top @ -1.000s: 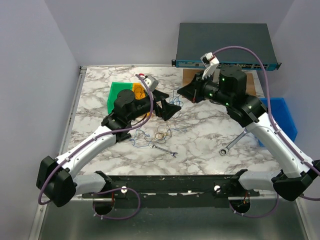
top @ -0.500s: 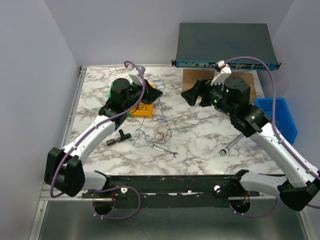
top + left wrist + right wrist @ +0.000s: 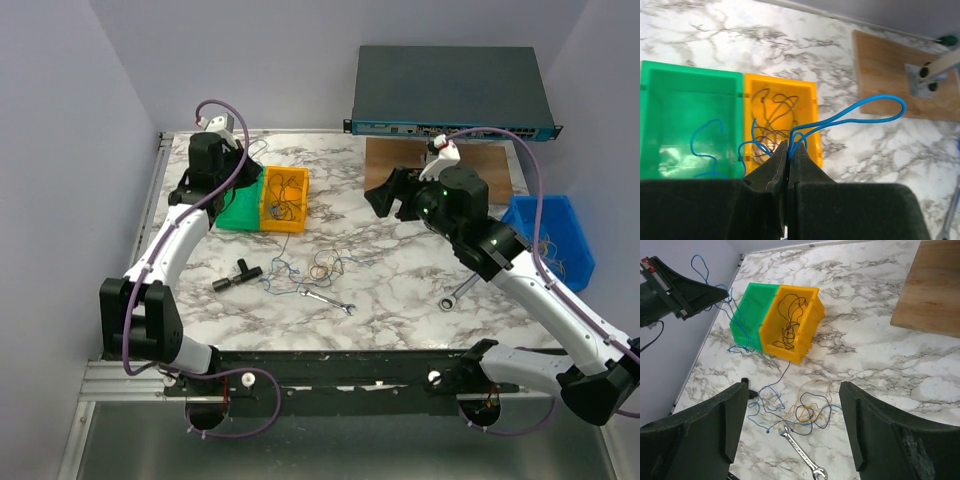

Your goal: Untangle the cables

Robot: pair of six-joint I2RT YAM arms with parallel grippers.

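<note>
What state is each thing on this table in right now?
left gripper, shut on the blue cable
blue cable, pinched, ends dangling
right gripper, open, empty
yellow bin, holds dark cables
green bin, blue cable hanging across it
tangle, knotted, lying on the table

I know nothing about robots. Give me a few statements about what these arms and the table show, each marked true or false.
1. The left tool is clamped on a blue cable. True.
2. The right tool grips a wrench. False: it is open and holds nothing; the wrench lies on the table.
3. The yellow bin holds dark cables. True.
4. The green bin stands far from the yellow bin. False: the two sit side by side, touching.
</note>
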